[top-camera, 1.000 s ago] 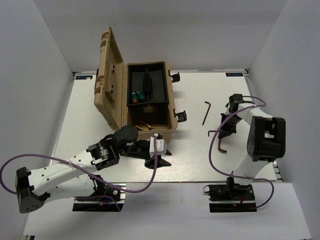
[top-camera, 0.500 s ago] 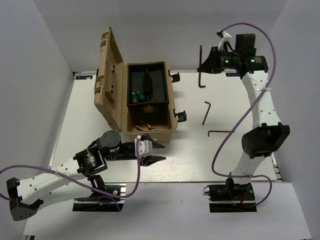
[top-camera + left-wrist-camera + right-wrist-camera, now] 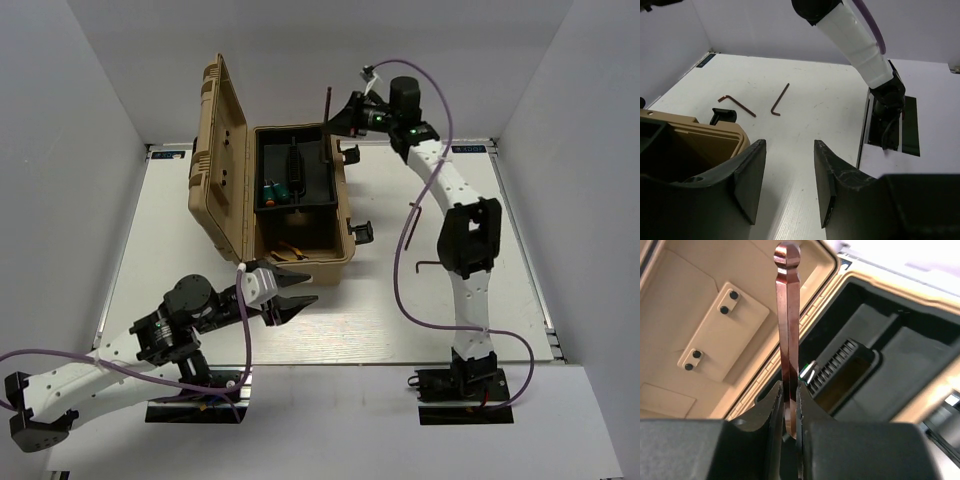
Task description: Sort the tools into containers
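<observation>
from above, gripped a hex key [image 3: 329,102] upright in the right gripper [image 3: 333,124] over the open toolbox's [image 3: 215,160] far rim; held the left gripper [image 3: 300,292] parted, empty, off its near corner. from the left wrist, showed jaws apart and two loose hex keys [image 3: 737,105] [image 3: 780,99] on the table [image 3: 820,105]. from the right wrist, pinched the key above the black tray [image 3: 880,355].

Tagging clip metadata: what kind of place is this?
Probably a lab robot cell: white walls box in a white tabletop, left arm and right arm mounted at its near edge.
</observation>
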`<move>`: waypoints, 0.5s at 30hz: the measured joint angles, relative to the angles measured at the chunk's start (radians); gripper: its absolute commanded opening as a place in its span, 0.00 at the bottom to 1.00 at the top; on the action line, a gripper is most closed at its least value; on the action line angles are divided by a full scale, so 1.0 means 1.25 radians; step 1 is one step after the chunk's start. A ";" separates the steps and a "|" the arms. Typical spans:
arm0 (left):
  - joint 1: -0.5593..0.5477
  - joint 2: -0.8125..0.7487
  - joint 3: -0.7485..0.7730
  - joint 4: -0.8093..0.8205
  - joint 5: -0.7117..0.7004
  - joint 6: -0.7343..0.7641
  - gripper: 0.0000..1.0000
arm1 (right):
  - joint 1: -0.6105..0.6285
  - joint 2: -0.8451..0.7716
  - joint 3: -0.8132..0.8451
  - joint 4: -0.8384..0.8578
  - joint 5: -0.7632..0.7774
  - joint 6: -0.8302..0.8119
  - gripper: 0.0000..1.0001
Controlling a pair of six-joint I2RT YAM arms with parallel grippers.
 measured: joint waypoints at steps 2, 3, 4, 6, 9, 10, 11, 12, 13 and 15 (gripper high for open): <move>0.000 0.001 -0.005 0.009 -0.011 -0.010 0.54 | 0.015 0.028 0.000 0.047 -0.006 0.033 0.00; 0.000 0.004 -0.006 0.009 -0.016 -0.013 0.54 | 0.024 0.042 0.000 0.063 -0.009 0.047 0.00; 0.000 0.008 -0.006 0.011 -0.018 -0.016 0.54 | 0.032 0.054 0.000 0.074 -0.010 0.053 0.00; 0.000 0.020 -0.006 0.013 -0.024 -0.020 0.54 | 0.045 0.072 -0.004 0.081 -0.011 0.062 0.00; 0.000 0.034 -0.006 0.015 -0.031 -0.020 0.54 | 0.063 0.081 -0.022 0.078 -0.013 0.060 0.14; 0.000 0.041 -0.005 0.015 -0.033 -0.020 0.54 | 0.066 0.081 -0.026 0.074 -0.014 0.057 0.18; 0.000 0.049 -0.002 0.011 -0.036 -0.020 0.54 | 0.068 0.081 -0.032 0.071 -0.014 0.051 0.23; 0.000 0.059 0.002 0.007 -0.040 -0.018 0.54 | 0.070 0.081 -0.037 0.064 -0.014 0.045 0.35; 0.000 0.071 0.011 -0.002 -0.043 -0.017 0.54 | 0.071 0.081 -0.042 0.058 -0.014 0.040 0.39; 0.000 0.101 0.034 -0.016 -0.051 -0.015 0.54 | 0.070 0.081 -0.046 0.040 -0.013 0.023 0.44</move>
